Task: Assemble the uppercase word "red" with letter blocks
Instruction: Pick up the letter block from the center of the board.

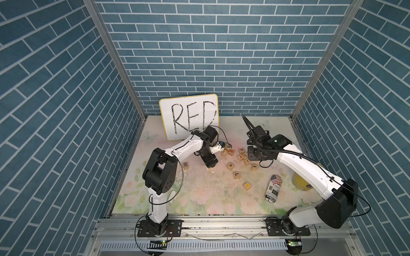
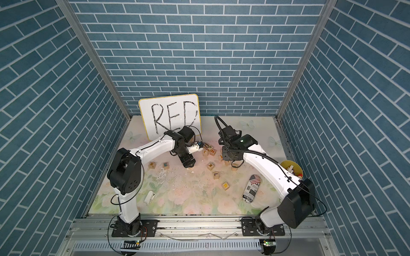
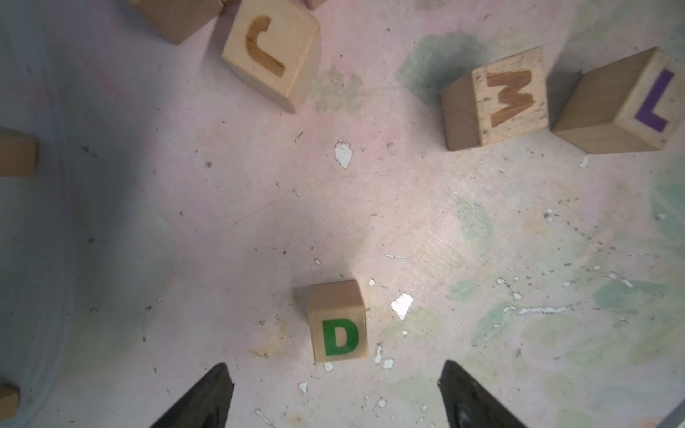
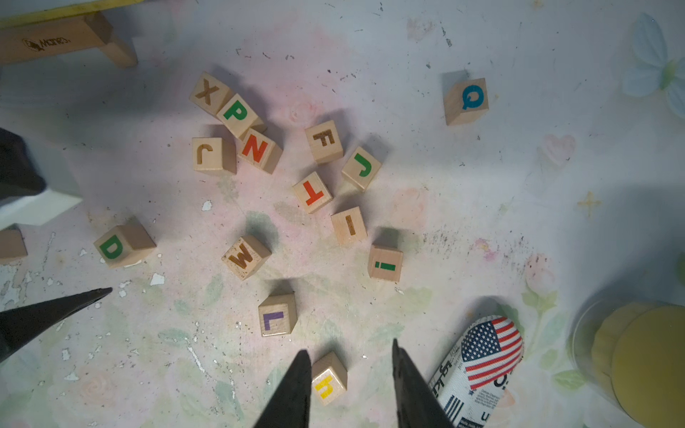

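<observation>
With your left pincer point(image 3: 334, 365) spread wide and empty over the small light-wood cube with a green D point(image 3: 339, 326), lying on the tabletop point(image 3: 482, 241) right of the green-E cube point(image 2: 166, 165), straddle it squarely before closing.

I count sixteen letter blocks point(image 4: 246, 256) across my counter point(image 2: 199, 199), one whiteboard point(image 2: 173, 99), one flag-printed tube point(image 2: 253, 187), one yellow bowl point(image 2: 284, 163) and one small white clip point(image 2: 149, 197).
</observation>
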Motion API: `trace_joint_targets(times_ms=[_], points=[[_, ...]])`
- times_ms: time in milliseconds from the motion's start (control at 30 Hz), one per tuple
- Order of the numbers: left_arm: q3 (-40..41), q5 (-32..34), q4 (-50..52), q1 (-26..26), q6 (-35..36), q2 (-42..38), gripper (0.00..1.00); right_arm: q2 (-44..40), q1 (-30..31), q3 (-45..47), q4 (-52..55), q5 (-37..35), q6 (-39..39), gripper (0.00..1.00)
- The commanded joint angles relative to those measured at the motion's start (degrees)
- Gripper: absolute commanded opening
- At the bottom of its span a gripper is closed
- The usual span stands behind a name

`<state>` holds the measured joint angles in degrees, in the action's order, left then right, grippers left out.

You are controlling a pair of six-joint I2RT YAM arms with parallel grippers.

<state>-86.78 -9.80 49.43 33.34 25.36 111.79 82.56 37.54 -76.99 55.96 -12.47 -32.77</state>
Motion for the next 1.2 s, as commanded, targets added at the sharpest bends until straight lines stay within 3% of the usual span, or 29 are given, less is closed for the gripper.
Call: trace_joint_targets(times_ms=[0, 433, 833, 1167], points=[[-0.98, 2.34, -1.24, 0.19, -2.17, 1.96, 0.84, -0.22, -0.10, 0.61, -0.15, -1.47, -1.43, 0.38], [0.63, 1.90, -1.44, 0.62, -3.83, 4.31, 0.69, 0.66, -0.24, 2.28, -1.47, -1.11, -0.80, 0.38], [1.53, 2.52, -1.80, 1.47, -4.27, 4.77, 0.71, 1.09, -0.38, 2.99, -2.17, -0.98, -0.48, 0.38], [2.17, 2.95, -2.34, 1.55, -5.19, 5.27, 0.55, 0.49, -0.56, 4.05, -2.53, -1.18, -0.43, 0.37]])
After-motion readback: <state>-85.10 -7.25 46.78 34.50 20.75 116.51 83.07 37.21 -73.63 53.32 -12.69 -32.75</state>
